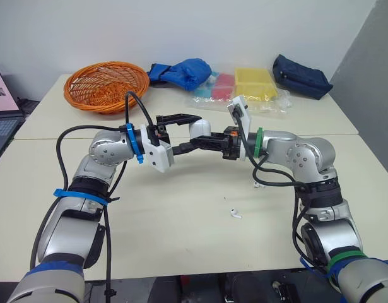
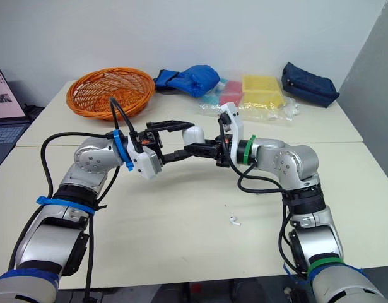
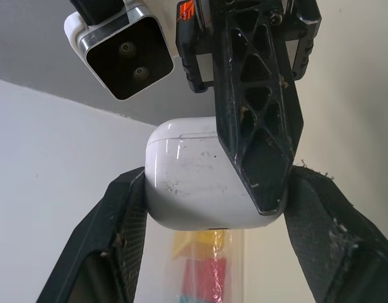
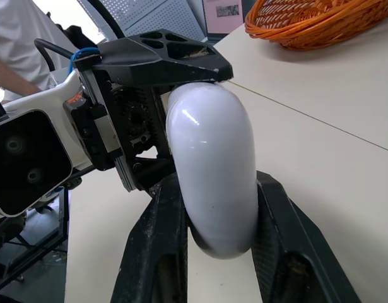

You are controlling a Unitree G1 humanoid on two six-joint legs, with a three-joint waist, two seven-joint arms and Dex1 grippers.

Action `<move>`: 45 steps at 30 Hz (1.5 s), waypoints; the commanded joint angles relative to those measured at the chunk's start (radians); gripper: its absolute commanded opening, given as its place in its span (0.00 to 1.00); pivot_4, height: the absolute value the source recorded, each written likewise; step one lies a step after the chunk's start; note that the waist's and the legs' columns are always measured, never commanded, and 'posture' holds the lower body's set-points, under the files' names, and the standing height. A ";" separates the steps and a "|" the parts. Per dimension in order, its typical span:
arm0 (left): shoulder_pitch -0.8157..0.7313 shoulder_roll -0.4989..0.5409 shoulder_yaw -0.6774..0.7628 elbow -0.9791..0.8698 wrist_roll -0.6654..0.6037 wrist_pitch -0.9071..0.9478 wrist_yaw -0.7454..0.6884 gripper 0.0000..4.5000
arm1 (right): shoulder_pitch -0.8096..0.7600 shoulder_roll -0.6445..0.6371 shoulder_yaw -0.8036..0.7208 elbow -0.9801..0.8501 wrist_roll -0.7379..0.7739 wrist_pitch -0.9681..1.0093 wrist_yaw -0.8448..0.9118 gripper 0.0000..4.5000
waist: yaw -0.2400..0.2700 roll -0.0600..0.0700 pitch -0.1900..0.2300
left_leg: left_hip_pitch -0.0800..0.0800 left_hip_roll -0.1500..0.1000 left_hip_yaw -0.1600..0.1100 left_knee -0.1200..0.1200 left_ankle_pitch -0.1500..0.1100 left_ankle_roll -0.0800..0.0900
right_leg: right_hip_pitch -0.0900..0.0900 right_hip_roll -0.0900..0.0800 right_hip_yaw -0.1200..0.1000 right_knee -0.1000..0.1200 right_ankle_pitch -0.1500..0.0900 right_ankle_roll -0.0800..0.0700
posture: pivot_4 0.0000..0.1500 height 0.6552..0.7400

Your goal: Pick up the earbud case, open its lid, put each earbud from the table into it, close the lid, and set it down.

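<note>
The white earbud case (image 1: 199,127) hangs in the air over the middle of the table, its lid closed. My left gripper (image 1: 196,131) comes in from the left and is shut on it; in the left wrist view the case (image 3: 194,183) sits tight between both fingers (image 3: 118,240). My right gripper (image 1: 205,137) comes in from the right and is also shut on the case (image 4: 212,164), crossing the left one. One white earbud (image 1: 235,214) lies on the table below and in front of the right arm. A second small white piece (image 1: 255,184) lies by the right arm's cable.
An orange basket (image 1: 106,85) stands at the back left. A blue cloth bundle (image 1: 181,72), clear bags of yellow and pink items (image 1: 253,85) and a navy pouch (image 1: 301,76) line the back. A laptop (image 1: 1,107) is far left. A person in white (image 4: 17,38) stands behind.
</note>
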 commanded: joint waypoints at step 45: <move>-0.273 0.100 -0.153 -0.356 -0.224 1.396 -0.670 0.56 | 0.000 -0.179 0.265 -0.092 -0.403 -0.351 0.237 0.19 | -0.001 0.001 0.001 | -0.014 -0.001 -0.005 0.002 0.000 0.000 | -0.016 0.003 -0.001 0.002 0.000 -0.002 | 1.00 1.00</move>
